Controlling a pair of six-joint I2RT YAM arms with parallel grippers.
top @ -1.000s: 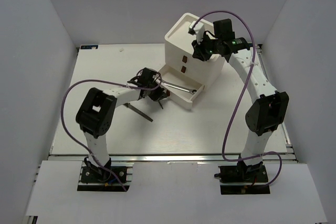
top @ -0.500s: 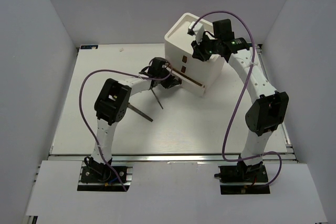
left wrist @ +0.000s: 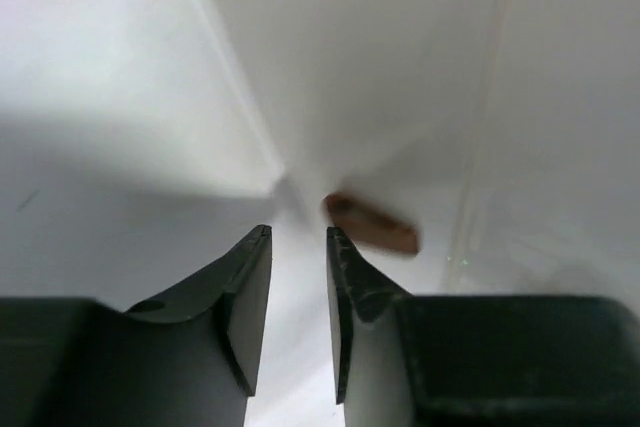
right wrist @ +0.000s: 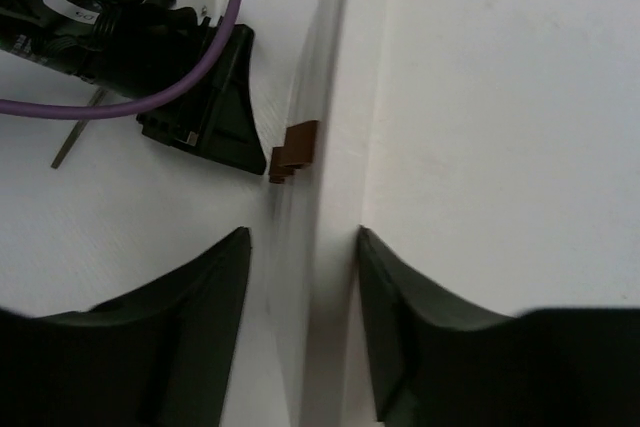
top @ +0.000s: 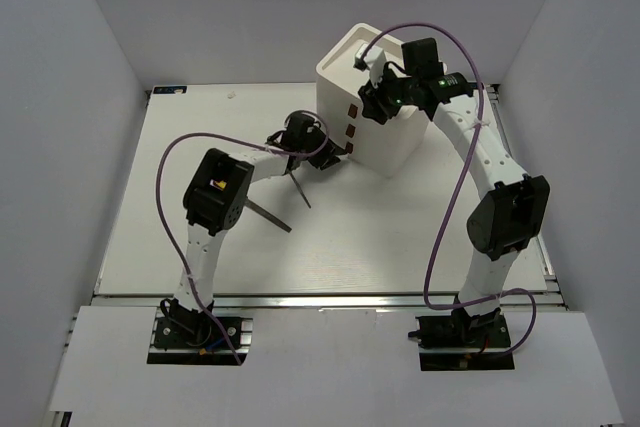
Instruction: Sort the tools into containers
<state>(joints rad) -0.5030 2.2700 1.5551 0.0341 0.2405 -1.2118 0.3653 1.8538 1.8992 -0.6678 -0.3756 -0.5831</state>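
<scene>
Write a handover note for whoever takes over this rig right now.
Left pincer: open, empty, at the front of the white square plastic drawer box, beside a red-brown drawer tab.
Right pincer: open, astride the box's front corner edge, no clamp visible.
Done: all three drawers are shut; their contents are hidden.
To do: a shorter thin dark tool and a longer thin dark tool lie on the white table left of the box; both need sorting in.

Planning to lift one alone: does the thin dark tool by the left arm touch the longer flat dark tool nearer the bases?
Apart. The top view shows bare white table between the thin dark tool and the longer flat dark tool.
</scene>
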